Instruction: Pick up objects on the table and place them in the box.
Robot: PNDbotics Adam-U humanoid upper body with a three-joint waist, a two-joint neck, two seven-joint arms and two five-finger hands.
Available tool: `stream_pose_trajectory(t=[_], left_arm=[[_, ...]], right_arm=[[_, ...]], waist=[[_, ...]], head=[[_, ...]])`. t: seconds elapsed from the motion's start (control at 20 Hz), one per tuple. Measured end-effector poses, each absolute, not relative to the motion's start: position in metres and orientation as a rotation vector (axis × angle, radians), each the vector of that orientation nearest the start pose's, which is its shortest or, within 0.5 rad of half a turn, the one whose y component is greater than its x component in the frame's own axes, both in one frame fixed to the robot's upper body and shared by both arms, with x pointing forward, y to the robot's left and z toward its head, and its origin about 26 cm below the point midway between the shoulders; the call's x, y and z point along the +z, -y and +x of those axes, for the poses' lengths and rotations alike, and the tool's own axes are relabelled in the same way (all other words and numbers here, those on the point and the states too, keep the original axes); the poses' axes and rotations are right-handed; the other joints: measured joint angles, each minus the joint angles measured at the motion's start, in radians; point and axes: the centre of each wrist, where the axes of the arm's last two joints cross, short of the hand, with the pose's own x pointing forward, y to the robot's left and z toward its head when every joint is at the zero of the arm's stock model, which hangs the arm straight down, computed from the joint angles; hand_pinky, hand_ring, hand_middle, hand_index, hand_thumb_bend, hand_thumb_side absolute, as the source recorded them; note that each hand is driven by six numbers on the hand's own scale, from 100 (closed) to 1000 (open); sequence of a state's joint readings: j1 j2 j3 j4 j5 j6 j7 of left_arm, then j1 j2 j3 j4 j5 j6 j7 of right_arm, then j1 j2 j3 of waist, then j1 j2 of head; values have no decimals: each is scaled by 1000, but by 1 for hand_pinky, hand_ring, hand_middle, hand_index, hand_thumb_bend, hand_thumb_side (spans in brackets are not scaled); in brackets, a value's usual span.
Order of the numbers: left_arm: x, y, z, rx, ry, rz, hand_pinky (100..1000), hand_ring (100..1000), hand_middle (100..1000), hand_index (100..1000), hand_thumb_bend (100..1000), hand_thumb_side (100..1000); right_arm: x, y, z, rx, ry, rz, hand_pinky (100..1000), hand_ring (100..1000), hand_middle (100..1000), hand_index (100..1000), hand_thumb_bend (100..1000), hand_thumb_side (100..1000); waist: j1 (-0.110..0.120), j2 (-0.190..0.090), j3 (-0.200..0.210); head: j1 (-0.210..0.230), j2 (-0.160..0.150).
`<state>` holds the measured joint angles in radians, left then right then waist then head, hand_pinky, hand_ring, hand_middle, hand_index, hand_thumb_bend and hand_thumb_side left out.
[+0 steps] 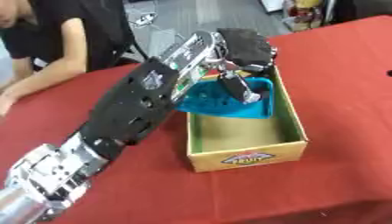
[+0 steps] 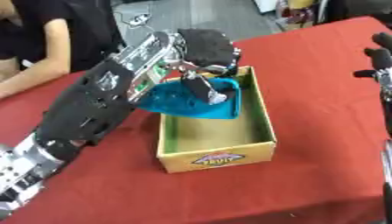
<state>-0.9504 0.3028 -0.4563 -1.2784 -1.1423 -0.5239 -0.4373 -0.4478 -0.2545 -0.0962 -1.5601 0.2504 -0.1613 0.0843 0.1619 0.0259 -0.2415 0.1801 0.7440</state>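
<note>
The left hand (image 1: 243, 50), fingers curled on a blue basket (image 1: 222, 101), holds it over the cardboard box (image 1: 249, 159).

Lighting: even, bright, overhead. Soft shadow is cast inside the box (image 1: 287, 111). Glare is seen on the silver forearm joints (image 1: 46, 168) (lower left). Overall blur is noted; edges are softened.

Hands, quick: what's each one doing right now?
Left hand: fingers shut on the blue tray, over the box.
Right hand: at right edge, open; whether it is moving cannot be told.
</note>
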Motion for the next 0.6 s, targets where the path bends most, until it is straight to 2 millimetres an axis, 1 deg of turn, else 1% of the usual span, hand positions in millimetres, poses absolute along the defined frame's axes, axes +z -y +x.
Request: stream_pose_trajectory(t=[0.05, 0.1, 0.15, 0.2, 0.25, 0.3, 0.35, 0.45, 0.6], left_arm=[[216, -120, 428, 2526, -1754, -972, 603, 532, 599, 603, 222, 464], [212, -120, 429, 2539, -1733, -966, 613, 547, 610, 614, 264, 478], [209, -120, 430, 2552, -1708, -960, 675, 651, 696, 694, 555, 571], [207, -121, 430, 2566, -1683, -956, 698, 684, 720, 712, 641, 585], [205, -121, 431, 2580, -1660, -950, 740, 734, 756, 756, 761, 593], [203, -122, 432, 2590, -1638, -945, 748, 745, 765, 767, 790, 592], [202, -121, 432, 2598, -1619, -943, 773, 772, 790, 792, 845, 585], [200, -122, 433, 2606, -1588, -946, 795, 794, 806, 812, 880, 578], [199, -122, 434, 2615, -1560, -955, 812, 802, 811, 820, 899, 576]], right_arm=[[145, 282, 374, 486, 2107, -373, 676, 906, 957, 1000, 440, 1000], [145, 282, 374, 486, 2108, -373, 675, 906, 957, 1000, 440, 1000], [145, 282, 374, 486, 2109, -373, 675, 906, 957, 1000, 440, 1000], [145, 282, 374, 486, 2109, -373, 675, 906, 957, 1000, 440, 1000], [146, 282, 374, 486, 2110, -373, 675, 906, 957, 1000, 440, 1000], [146, 282, 374, 486, 2110, -373, 675, 906, 957, 1000, 440, 1000], [146, 282, 374, 486, 2111, -373, 675, 906, 957, 1000, 441, 1000], [147, 282, 374, 486, 2113, -373, 675, 906, 957, 1000, 441, 1000], [147, 282, 374, 486, 2115, -373, 675, 906, 957, 1000, 441, 1000]], waist=[[0, 0, -1], [0, 0, -1], [0, 1, -1], [0, 1, -1], [0, 2, -1], [0, 3, -1], [0, 4, -1], [0, 4, -1], [0, 5, -1]], head=[[0, 0], [1, 0], [1, 0], [1, 0], [1, 0], [1, 0], [1, 0], [1, 0], [1, 0]])
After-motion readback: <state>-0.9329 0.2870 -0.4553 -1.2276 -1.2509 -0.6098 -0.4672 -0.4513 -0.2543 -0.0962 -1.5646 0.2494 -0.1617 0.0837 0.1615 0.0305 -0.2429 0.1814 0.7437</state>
